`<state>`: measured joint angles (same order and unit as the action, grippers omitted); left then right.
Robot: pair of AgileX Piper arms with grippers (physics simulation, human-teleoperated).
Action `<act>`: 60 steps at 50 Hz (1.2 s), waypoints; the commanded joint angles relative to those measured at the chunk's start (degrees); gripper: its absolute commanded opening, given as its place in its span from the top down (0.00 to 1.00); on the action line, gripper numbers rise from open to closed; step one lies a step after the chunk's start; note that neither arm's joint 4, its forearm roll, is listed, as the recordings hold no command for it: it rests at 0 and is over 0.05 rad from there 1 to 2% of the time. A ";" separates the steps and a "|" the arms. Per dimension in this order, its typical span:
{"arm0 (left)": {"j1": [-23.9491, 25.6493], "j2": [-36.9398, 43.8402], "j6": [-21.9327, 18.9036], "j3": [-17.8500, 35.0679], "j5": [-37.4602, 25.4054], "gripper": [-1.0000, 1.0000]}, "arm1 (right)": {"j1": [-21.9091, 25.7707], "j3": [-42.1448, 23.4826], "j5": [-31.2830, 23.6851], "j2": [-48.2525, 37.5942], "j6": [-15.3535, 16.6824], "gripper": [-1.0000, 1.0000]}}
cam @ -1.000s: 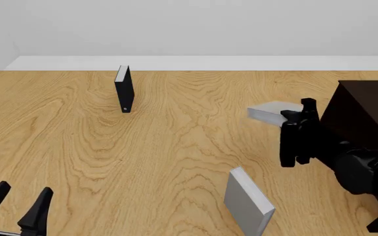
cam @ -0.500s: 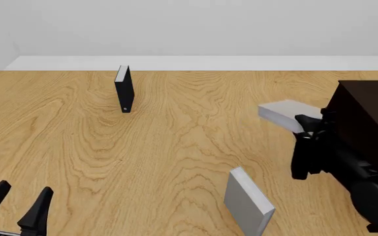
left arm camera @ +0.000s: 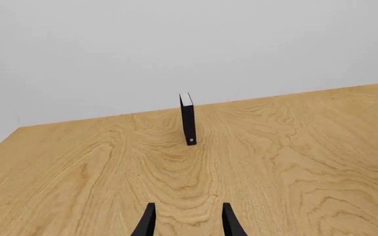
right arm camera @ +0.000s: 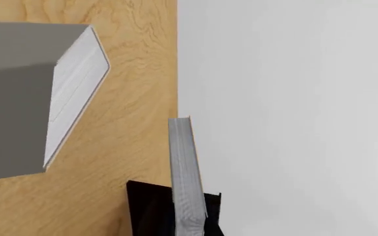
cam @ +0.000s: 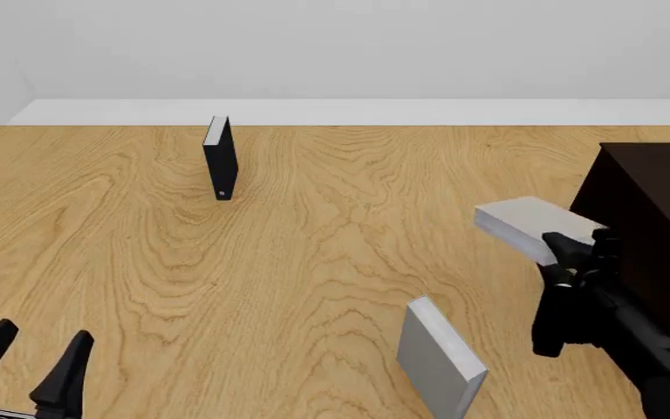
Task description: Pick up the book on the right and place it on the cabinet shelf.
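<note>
Book (cam: 527, 225) travels with your right gripper (cam: 576, 253), clamped between its fingers and lifted off the table, drawn back toward 5 o'clock since a second ago (now beside the cabinet's (cam: 661, 218) front face). Line it up with the shelf opening next; your left gripper (cam: 30, 365) idles open at 7 o'clock.

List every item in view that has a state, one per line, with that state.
grey book: lifted off the table, clamped in the right end effector, beside the cabinet, not yet inside.
second grey book: standing on the table, leaning, untouched.
black book: upright on edge, far side of the table.
cabinet: stands at the right edge; its shelf is hidden.
right end effector: shut on the grey book.
left end effector: open, holding nothing.
</note>
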<state>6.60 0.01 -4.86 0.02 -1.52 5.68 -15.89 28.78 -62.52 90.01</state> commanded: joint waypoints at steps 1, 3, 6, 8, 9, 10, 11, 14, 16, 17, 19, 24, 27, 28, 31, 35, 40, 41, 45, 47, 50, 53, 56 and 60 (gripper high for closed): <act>0.06 0.00 0.29 0.00 0.19 0.00 | -2.80 4.10 5.20 1.68 -0.16 1.00; 0.25 0.00 0.11 -0.01 0.07 0.00 | -3.37 5.78 7.78 0.66 0.49 1.00; 0.29 0.00 0.02 -0.01 0.02 0.00 | -3.94 6.51 8.79 0.69 0.14 1.00; 0.33 0.00 0.07 -0.01 0.03 0.00 | -4.66 7.32 9.64 0.66 0.56 1.00; 0.39 0.00 -0.08 -0.01 -0.07 0.00 | -5.03 7.32 8.94 1.54 -0.13 1.00; 0.35 0.00 -0.12 -0.01 -0.01 0.00 | -5.03 7.19 8.98 1.92 -0.42 1.00; 0.23 0.00 0.24 -0.01 0.03 0.00 | -5.81 7.60 9.27 2.24 -0.16 1.00; 0.24 0.00 0.08 -0.01 -0.12 0.00 | -6.70 7.74 8.89 3.58 -0.85 1.00; 0.28 0.00 0.21 -0.01 -0.04 0.00 | -6.45 8.83 10.30 2.81 -0.07 1.00; 0.28 0.00 0.29 -0.01 -0.08 0.00 | -6.87 8.78 9.92 3.40 -0.47 1.00; 0.38 0.00 0.05 -0.01 -0.10 0.00 | -6.83 9.07 10.29 3.56 -0.60 1.00; 0.42 0.00 0.14 -0.01 -0.15 0.00 | -7.32 10.02 11.30 4.24 -1.27 1.00; 0.38 0.00 0.03 -0.01 -0.15 0.00 | -7.88 9.66 10.54 5.67 -1.67 1.00; 0.45 0.00 0.04 -0.01 -0.13 0.00 | -7.88 9.73 10.50 5.73 -1.83 1.00; 0.66 0.00 -0.20 -0.01 -0.02 0.00 | -8.41 9.46 9.48 6.74 -2.88 1.00; 0.39 0.00 -0.06 -0.01 -0.11 0.00 | -9.21 8.77 7.76 8.71 -4.24 1.00; 0.32 0.00 0.33 -0.01 -0.11 0.00 | -9.90 9.64 8.34 8.34 -4.34 1.00; 0.45 0.00 0.14 -0.01 -0.21 0.00 | -10.00 9.56 8.17 8.55 -4.38 1.00; -0.10 0.00 0.22 -0.01 -0.63 0.00 | -10.67 9.58 7.86 9.23 -4.78 1.00; -0.22 0.00 0.08 -0.01 -0.64 0.00 | -11.03 9.96 8.86 8.63 -4.89 1.00; -0.46 0.00 0.04 -0.01 -0.86 0.00 | -11.40 10.08 9.14 8.51 -5.15 1.00; -0.64 0.00 0.31 -0.01 -0.92 0.00 | -12.03 9.88 8.22 9.33 -6.08 1.00; -0.97 0.04 0.06 0.03 -1.37 0.00 | -12.47 10.36 8.95 9.11 -6.37 1.00; -0.89 0.04 0.15 0.04 -1.50 0.00 | -13.17 10.64 8.92 9.24 -6.85 1.00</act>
<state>6.18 0.03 -4.77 0.03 -2.56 -5.92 -5.25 36.59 -54.06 85.41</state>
